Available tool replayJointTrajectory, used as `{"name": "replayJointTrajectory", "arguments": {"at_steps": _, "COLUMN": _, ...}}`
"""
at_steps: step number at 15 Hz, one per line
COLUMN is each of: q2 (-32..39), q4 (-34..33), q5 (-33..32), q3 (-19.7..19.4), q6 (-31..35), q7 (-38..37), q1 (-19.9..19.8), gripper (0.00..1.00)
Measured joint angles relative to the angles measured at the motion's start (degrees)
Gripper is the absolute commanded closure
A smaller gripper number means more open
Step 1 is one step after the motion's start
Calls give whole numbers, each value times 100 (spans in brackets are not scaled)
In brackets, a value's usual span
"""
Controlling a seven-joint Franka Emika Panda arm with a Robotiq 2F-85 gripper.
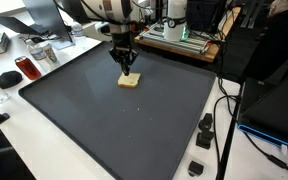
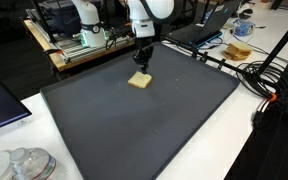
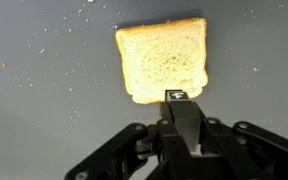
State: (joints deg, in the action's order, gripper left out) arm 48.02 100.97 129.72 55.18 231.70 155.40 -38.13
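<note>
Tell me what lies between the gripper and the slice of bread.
A black thing, held by the gripper. In the wrist view it reaches the near edge of the slice of bread, with no gap showing. Only the crumb-speckled dark mat surrounds them.

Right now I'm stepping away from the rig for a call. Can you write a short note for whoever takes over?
Pincer: closed on a black thing, with its tips above one edge of the toast. The wrist view does not show whether that thing touches the crust.
Toast: lies flat on the dark mat, toward the arm's end of it in both exterior views.
Done: the pincer is above the toast.
Left: the toast is not yet lifted or moved off the mat.
</note>
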Motion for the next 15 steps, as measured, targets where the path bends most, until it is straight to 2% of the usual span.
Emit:
{"name": "replayJointTrajectory", "arguments": {"at_steps": 1, "q2": 51, "q4": -12, "q5": -51, "q3": -14, "q6": -1, "q7": -11, "q1": 26, "gripper": 94}}
{"name": "replayJointTrajectory", "arguments": {"at_steps": 4, "q2": 72, "q4": -115, "q5": -41, "q3": -418, "q6": -150, "q7": 0, "q1": 365, "gripper": 94}}
{"name": "replayJointTrajectory", "arguments": {"at_steps": 9, "q2": 139, "q4": -265, "q5": -96, "q3": -858, "q6": -342, "q7": 3, "q1": 797, "gripper": 94}}
{"name": "replayJointTrajectory", "arguments": {"at_steps": 15, "q2": 369, "q4": -410, "q5": -181, "q3": -919, "q6": -318, "q7": 3, "q1": 847, "gripper": 94}}
